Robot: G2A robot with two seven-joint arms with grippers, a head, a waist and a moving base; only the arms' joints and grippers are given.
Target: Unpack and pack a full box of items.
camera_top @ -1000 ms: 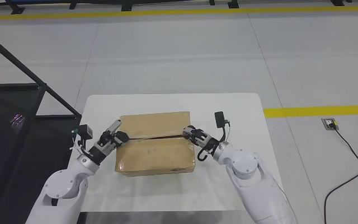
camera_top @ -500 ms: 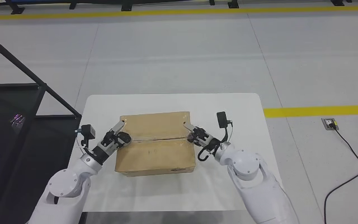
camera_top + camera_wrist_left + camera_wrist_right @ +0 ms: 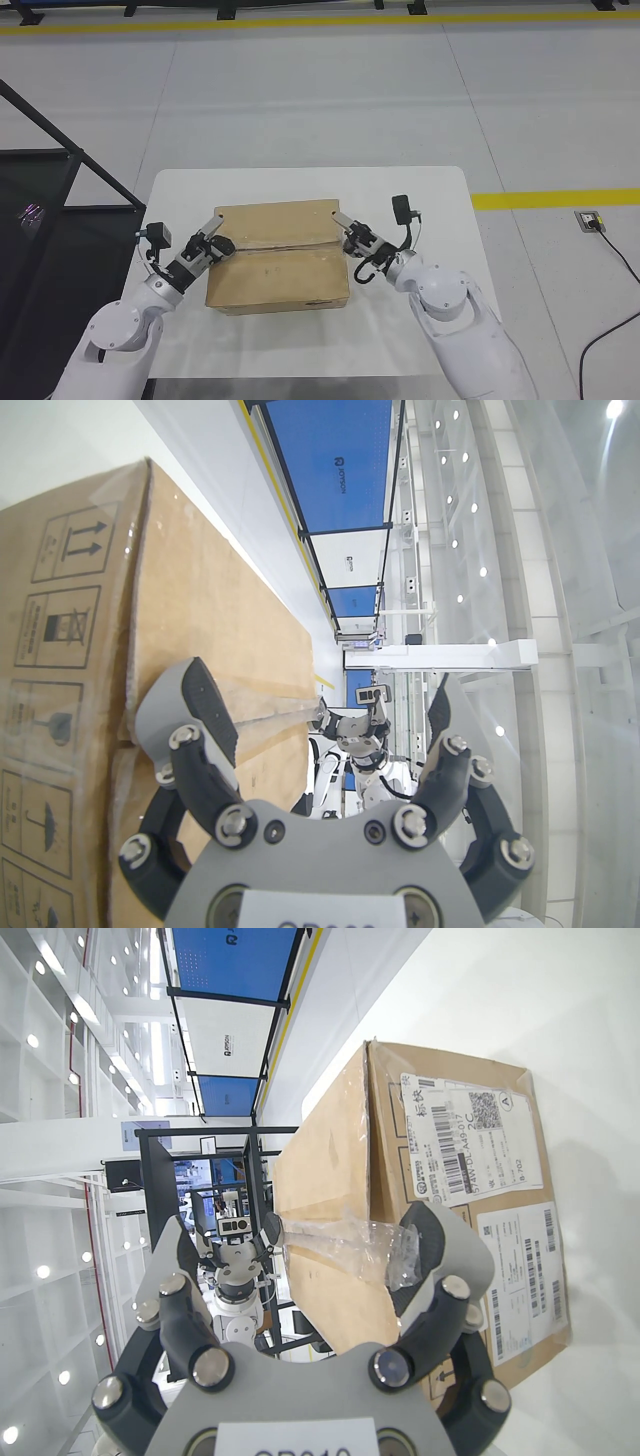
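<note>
The cardboard box (image 3: 278,262) sits mid-table (image 3: 420,190) with its flaps closed. A taped seam (image 3: 275,246) runs lengthways from one arm to the other. The left gripper (image 3: 213,243) is at one end of that seam and the right gripper (image 3: 345,228) at the other. Both are spread wide and hold nothing. A crumpled, loose tape end (image 3: 400,1253) lies against one right finger, so I'd guess that arm is better placed to peel.
</note>
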